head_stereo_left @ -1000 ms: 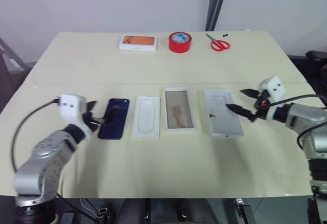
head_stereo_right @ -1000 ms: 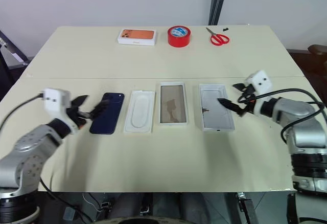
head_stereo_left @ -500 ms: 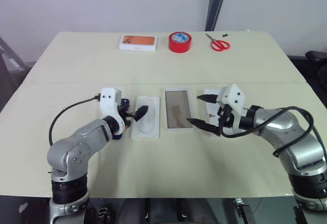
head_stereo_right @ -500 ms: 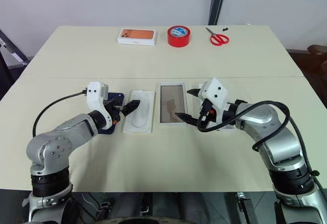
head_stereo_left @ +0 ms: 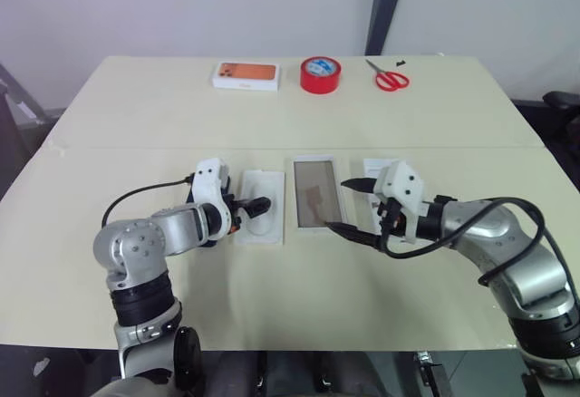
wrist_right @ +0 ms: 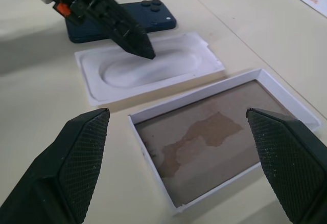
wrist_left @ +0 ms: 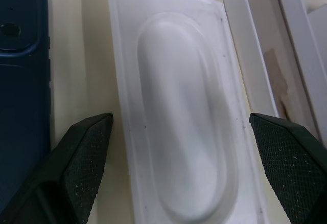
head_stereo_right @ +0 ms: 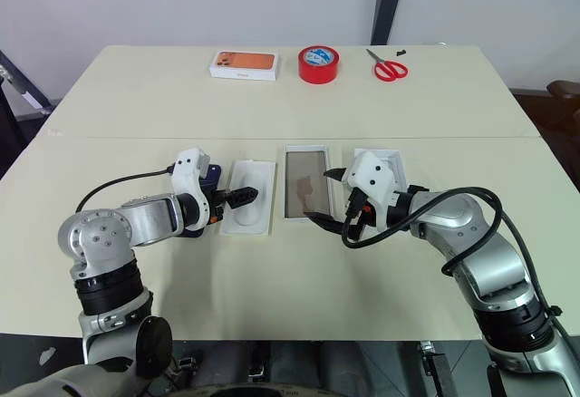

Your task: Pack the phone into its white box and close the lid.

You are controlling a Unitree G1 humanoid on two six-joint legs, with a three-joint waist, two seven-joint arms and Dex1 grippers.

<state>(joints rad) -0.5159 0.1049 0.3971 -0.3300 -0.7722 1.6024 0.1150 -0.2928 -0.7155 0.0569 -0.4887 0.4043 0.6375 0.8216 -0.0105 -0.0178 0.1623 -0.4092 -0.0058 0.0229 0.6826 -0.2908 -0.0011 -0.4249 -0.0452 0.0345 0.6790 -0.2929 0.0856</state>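
Observation:
The dark navy phone (wrist_left: 20, 81) lies flat at the left end of a row, mostly hidden behind my left arm in the head views. My left gripper (head_stereo_left: 246, 211) is open just above the white insert (head_stereo_left: 263, 220), with its recess between the fingers (wrist_left: 89, 142). The lid (head_stereo_left: 315, 193) lies brownish inner face up in the middle. My right gripper (head_stereo_left: 342, 205) is open over the lid's right edge, nothing held. The white box (head_stereo_right: 388, 157) shows partly behind that gripper.
At the table's far side stand a white box with an orange phone print (head_stereo_left: 244, 74), a red tape roll (head_stereo_left: 319, 74) and red scissors (head_stereo_left: 390, 78). A seam crosses the table (head_stereo_left: 136, 125) behind the row.
My left gripper swung right from the phone to above the insert. My right gripper moved left from the white box to the lid's right edge. Both stayed open.

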